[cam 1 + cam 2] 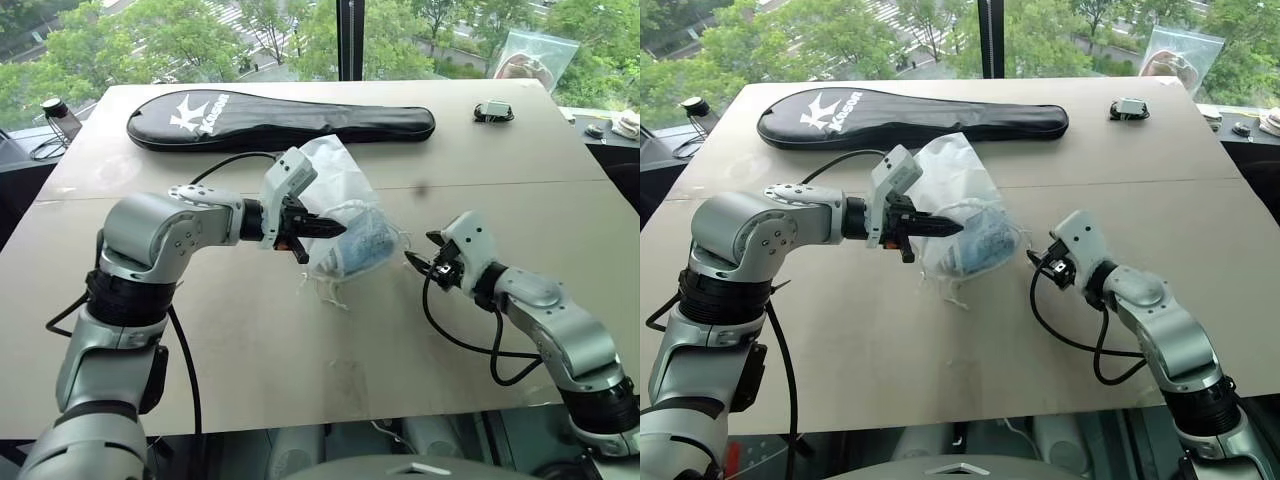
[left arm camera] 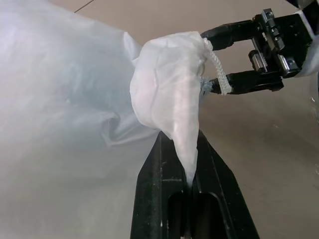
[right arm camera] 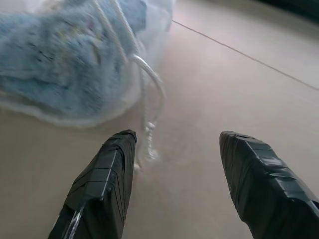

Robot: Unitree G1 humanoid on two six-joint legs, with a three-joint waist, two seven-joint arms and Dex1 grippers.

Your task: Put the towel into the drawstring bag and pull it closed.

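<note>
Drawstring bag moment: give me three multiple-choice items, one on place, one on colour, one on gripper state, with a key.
1. Where is the towel?
A. inside the drawstring bag
B. on the racket case
C. in the right gripper

2. What colour is the racket case?
A. blue
B. black
C. white

3. How is the left gripper?
A. open and empty
B. shut on the bag's fabric
C. shut on the towel

Key: A, blue terry shows through the translucent sack; B, black with a white logo; B, fabric pinched between its fingers.

We see a long black racket case with a white logo (image 1: 280, 122) lying across the far side of the beige table (image 1: 300, 380); a small grey-and-black device (image 1: 493, 111) sits far right, well apart.
</note>
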